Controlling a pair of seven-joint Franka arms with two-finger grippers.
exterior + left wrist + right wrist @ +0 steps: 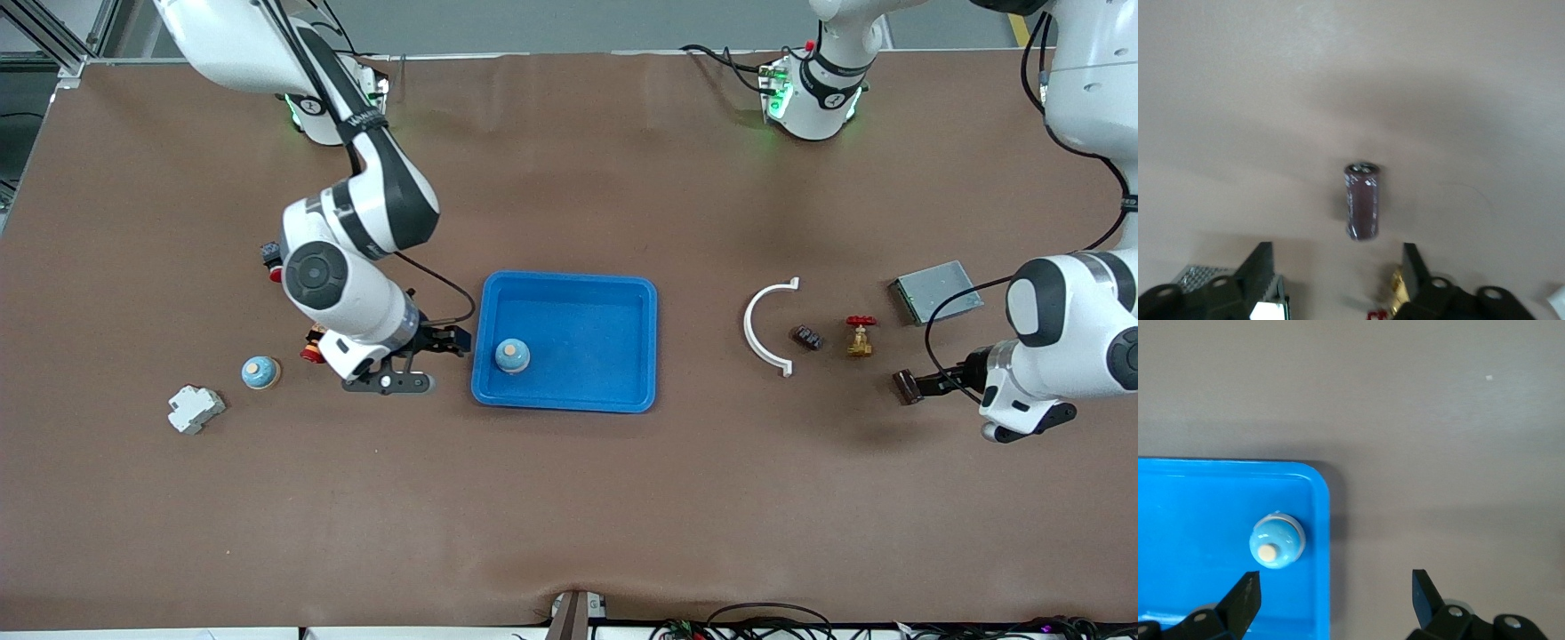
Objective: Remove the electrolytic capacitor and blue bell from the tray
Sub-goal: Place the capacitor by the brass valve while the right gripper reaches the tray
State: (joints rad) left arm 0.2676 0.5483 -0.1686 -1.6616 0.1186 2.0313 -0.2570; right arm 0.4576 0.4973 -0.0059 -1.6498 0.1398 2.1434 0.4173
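One valve [859, 335] & clip [766, 325] flank black part [806, 337].

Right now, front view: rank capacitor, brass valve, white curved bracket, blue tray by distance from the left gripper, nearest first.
From the left gripper, open and raised at the left arm's end of the table:
1. capacitor, below its fingertips, released.
2. brass valve, with red handwheel, toward the tray.
3. white curved bracket, between valve and tray.
4. blue tray, mid-table, holding a bell.

Bell [512, 356] in tray [622, 293]; capacitor [906, 387] on table near left arm's end, well apart from tray.
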